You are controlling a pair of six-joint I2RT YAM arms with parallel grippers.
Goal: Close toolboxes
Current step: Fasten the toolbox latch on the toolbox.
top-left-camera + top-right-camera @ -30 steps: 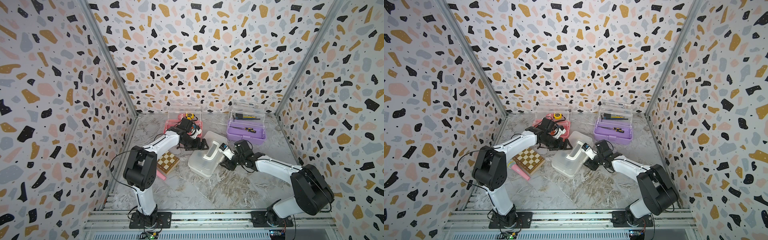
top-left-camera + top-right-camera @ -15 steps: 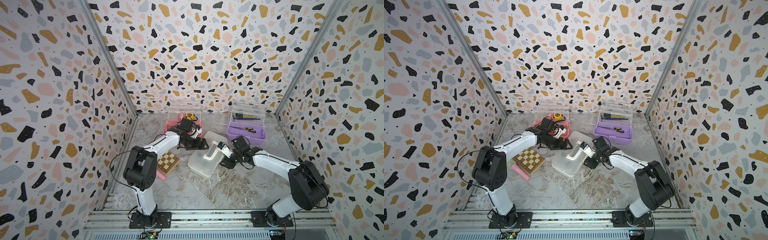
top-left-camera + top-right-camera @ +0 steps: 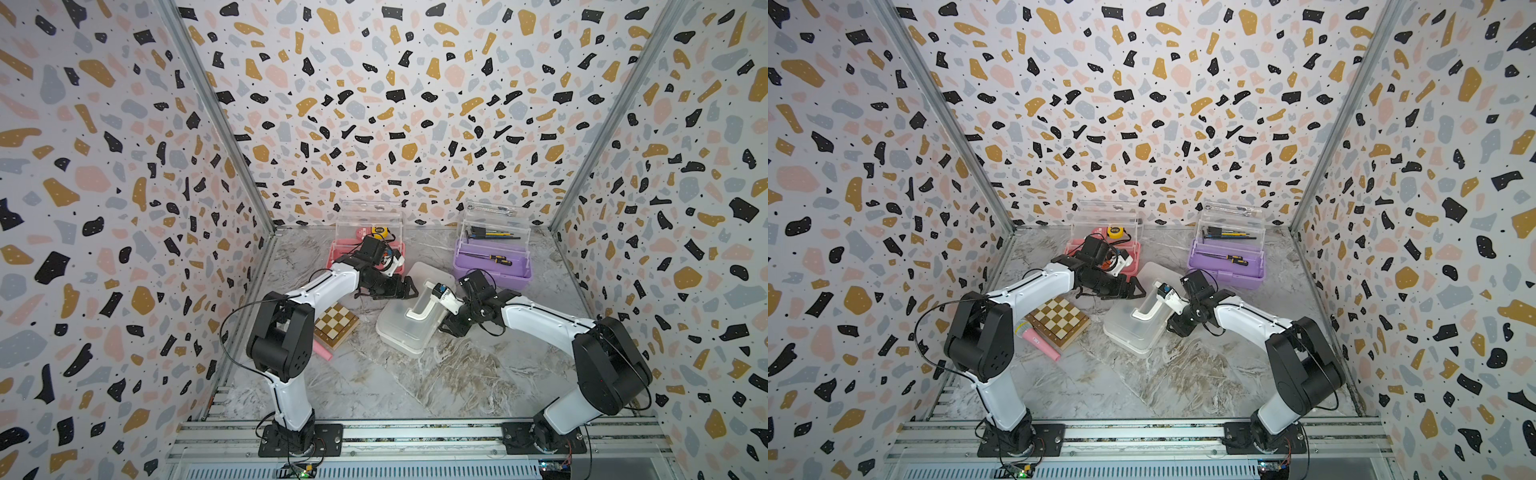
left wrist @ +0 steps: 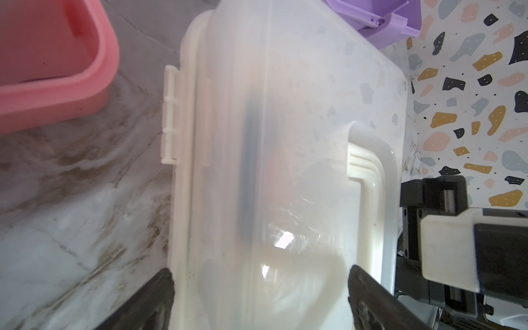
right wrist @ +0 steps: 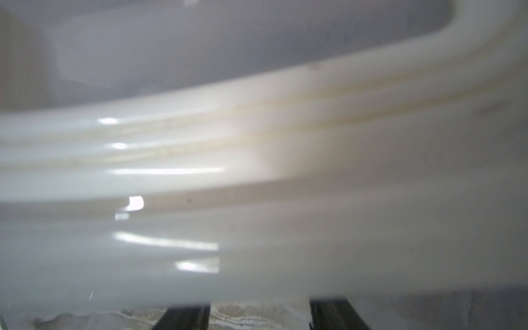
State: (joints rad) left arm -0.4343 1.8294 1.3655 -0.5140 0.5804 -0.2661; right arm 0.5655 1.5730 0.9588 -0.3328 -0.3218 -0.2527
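Observation:
The white toolbox (image 3: 399, 328) (image 3: 1129, 328) lies askew mid-table with its clear lid down and its white handle (image 3: 424, 305) folded flat. My left gripper (image 3: 409, 287) (image 4: 261, 285) is open, its fingers straddling the box's far end. My right gripper (image 3: 451, 328) (image 5: 258, 308) sits low against the box's right side wall (image 5: 257, 171), open, with bare table between its fingers. At the back, the pink toolbox (image 3: 338, 253) (image 4: 57, 85) and the purple toolbox (image 3: 490, 270) (image 4: 371, 17) both have their clear lids raised upright.
A wooden chequered chessboard box (image 3: 336, 324) and a pink microphone (image 3: 1038, 338) lie by the left arm's elbow. A yellow tape measure (image 3: 379, 230) sits in the pink box, and screwdrivers (image 3: 494, 258) lie in the purple one. Patterned walls enclose three sides.
My right wrist has edged a little toward the white toolbox, with its forearm shifting inward. The left arm has stayed in place, its jaws narrowing very slightly.

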